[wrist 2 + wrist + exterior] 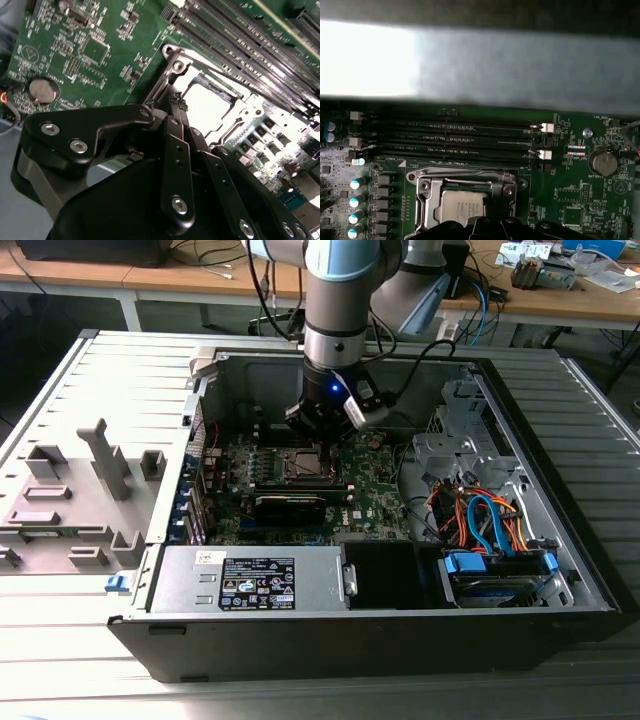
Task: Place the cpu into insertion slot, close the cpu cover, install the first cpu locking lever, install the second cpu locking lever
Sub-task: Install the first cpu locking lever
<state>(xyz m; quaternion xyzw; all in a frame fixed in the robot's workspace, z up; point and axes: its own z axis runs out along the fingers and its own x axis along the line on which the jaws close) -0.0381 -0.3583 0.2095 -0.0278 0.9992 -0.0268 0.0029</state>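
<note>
In the exterior view my gripper (318,428) hangs inside the open computer case, right over the insertion slot (308,462) on the green motherboard. The cpu cover (470,176), a silver frame, lies flat on the slot. The cpu (462,206) shows through its window as a pale grey square. In the second wrist view the gripper (176,100) has its two black fingers pressed together, and their tips sit at the edge of the cover (179,66) beside the cpu (212,105). Whether the tips touch a locking lever I cannot tell.
Memory slots (455,140) run alongside the socket, with a coin battery (602,162) nearby. A long black card (290,506) lies just in front of the slot. The power supply (255,580), a drive bay with orange and blue cables (490,530) and the case walls hem in the board.
</note>
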